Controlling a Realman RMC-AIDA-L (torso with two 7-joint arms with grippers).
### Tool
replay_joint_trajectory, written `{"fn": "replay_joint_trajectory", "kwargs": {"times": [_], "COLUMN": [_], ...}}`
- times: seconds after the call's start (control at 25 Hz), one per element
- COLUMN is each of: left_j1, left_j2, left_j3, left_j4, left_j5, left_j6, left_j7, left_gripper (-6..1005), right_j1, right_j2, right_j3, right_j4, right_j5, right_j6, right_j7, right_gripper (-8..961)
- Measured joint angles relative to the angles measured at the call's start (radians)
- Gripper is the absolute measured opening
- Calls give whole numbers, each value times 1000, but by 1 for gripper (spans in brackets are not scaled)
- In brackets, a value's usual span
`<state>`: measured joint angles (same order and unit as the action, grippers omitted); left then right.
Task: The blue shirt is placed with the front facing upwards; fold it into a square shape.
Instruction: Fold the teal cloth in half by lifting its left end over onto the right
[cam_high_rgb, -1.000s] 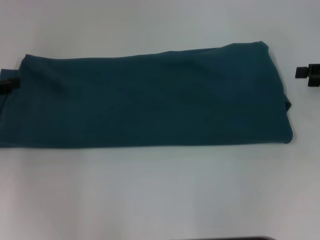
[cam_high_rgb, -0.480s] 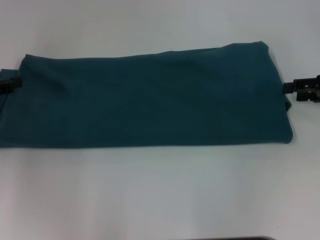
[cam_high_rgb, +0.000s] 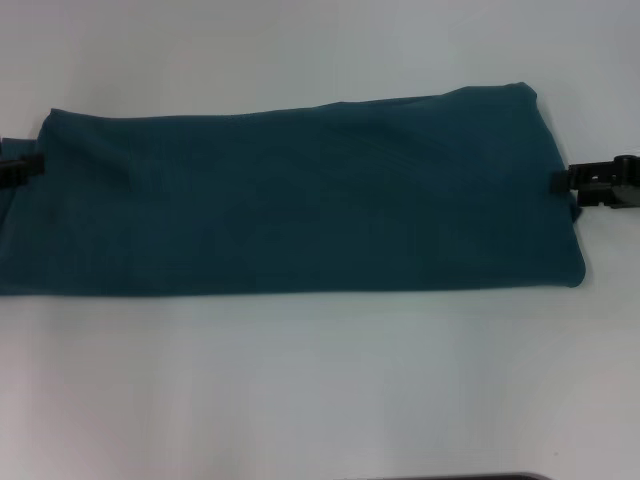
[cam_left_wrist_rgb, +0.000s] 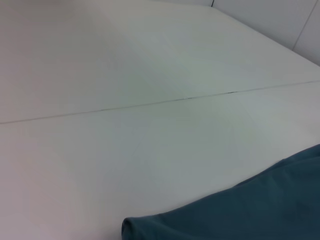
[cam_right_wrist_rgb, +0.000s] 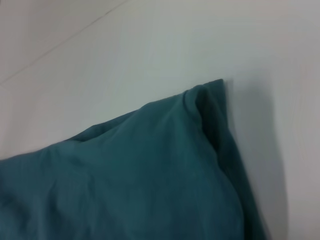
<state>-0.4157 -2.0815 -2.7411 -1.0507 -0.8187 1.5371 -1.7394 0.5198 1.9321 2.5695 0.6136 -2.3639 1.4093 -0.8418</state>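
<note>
Handling: the blue shirt (cam_high_rgb: 300, 195) looks soft, light and limp (it will sag and slide on itself), so take it at the short ends, near the corners.
Shirt place: flat on the white table (cam_high_rgb: 320, 390), already a long folded band, plain side up.
Long axis: across the table, from the left gripper (cam_high_rgb: 18, 170) to the right gripper (cam_high_rgb: 580, 182).
Left fingers: at the shirt's left end; opening cannot be told.
Right fingers: touching the shirt's right end; grip cannot be told.
</note>
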Motion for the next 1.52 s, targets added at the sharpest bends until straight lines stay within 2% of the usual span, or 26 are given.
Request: {"fn": "replay_joint_trajectory", "kwargs": {"times": [0.32,0.92,1.2,1.52], "left_j1": [0,-3,-3,-5], "left_j2": [4,5,3,4], "left_j3": [0,1,2,3], "left_j4": [0,7,12,19], "left_j5": [1,1,1,1], "left_j6": [0,-5,-15,-16], "left_j7": [2,12,14,19], "left_gripper": [737,739,738,737], "right_j1": [16,46,66,48], "right_j2": [20,27,46,43], "right_j3": [-15,-18,-23,-43], "right_j4": [0,0,-26,-53], "right_j5": [0,38,60,53], "right_j6": [-12,67,66,28], "right_j7": [-2,-25,-54,-58], "right_gripper": [723,719,719,719]}}
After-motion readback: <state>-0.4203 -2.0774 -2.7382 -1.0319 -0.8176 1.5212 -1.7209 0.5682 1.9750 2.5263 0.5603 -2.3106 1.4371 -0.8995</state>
